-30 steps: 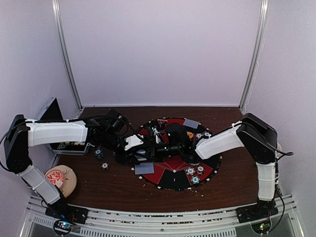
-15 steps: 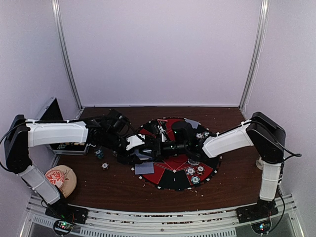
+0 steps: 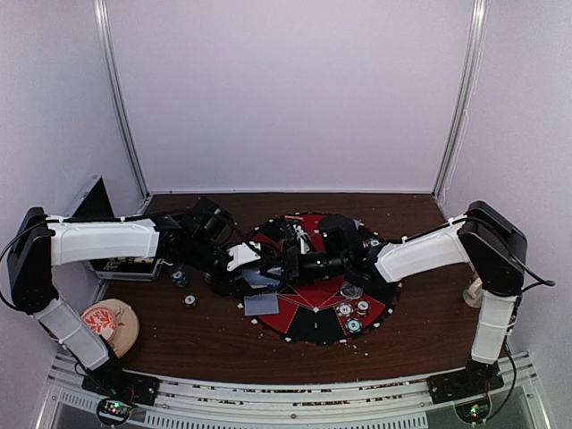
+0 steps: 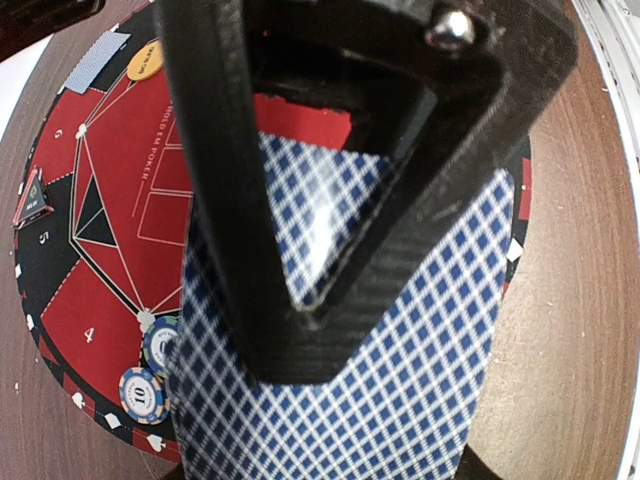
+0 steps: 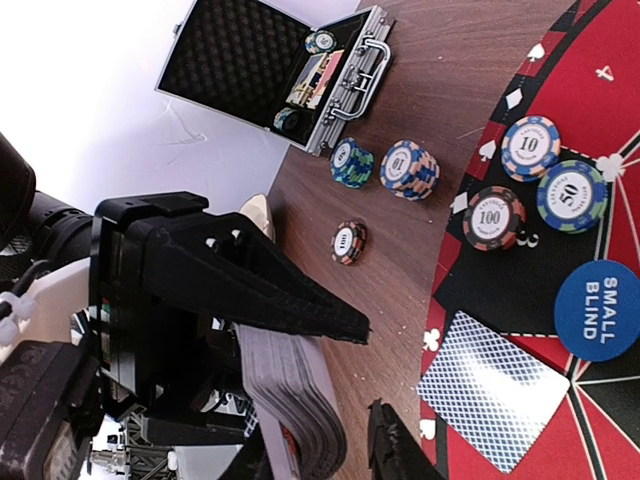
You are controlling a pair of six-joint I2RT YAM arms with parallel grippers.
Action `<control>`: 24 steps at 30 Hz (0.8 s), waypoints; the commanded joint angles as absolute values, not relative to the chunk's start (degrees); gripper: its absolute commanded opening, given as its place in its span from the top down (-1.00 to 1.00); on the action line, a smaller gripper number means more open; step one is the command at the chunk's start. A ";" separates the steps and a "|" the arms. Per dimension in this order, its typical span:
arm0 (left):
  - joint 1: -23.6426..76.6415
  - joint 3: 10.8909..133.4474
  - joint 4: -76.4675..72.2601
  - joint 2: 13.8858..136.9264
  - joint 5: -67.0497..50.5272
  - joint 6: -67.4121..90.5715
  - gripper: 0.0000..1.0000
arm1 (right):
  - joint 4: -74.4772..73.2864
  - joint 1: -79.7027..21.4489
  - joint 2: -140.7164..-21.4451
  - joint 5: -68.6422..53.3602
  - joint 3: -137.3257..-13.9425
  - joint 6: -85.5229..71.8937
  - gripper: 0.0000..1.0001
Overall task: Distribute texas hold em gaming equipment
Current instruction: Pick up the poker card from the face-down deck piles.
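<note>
held: deck of playing cards [image 4: 400, 380] is pinched by left end effector [image 3: 257, 273] | deck's end is pointed right, at right end effector [image 3: 288, 261] just beside | its grip cannot be told

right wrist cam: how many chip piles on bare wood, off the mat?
3. A teal pile and a blue-edged pile sit side by side near the metal case; a reddish pile lies alone, farther from the case. Others may be hidden or out of frame.

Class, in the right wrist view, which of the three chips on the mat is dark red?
The chip marked 100; the chips marked 10 and 50 are paler.
</note>
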State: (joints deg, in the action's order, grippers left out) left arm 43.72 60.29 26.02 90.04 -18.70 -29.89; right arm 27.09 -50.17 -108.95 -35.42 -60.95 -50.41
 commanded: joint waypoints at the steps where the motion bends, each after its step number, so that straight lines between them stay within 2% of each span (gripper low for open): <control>1: 43.86 60.11 25.55 89.95 -20.74 -30.37 -0.06 | 24.17 -48.69 -106.27 -32.55 -59.33 -49.09 0.35; 4: 43.86 60.12 25.57 90.00 -20.92 -30.41 -0.05 | 24.64 -48.71 -105.45 -33.02 -59.05 -49.33 0.24; 10: 43.86 59.99 25.53 89.80 -20.92 -30.44 -0.06 | 25.75 -48.70 -104.50 -33.79 -58.37 -49.95 0.28; 21: 43.86 59.91 25.49 89.90 -20.83 -30.42 -0.05 | 27.97 -48.70 -102.23 -34.62 -56.24 -51.06 0.72; 24: 43.86 59.86 25.49 90.00 -20.92 -30.43 -0.05 | 28.74 -48.61 -101.70 -35.00 -55.67 -51.51 0.93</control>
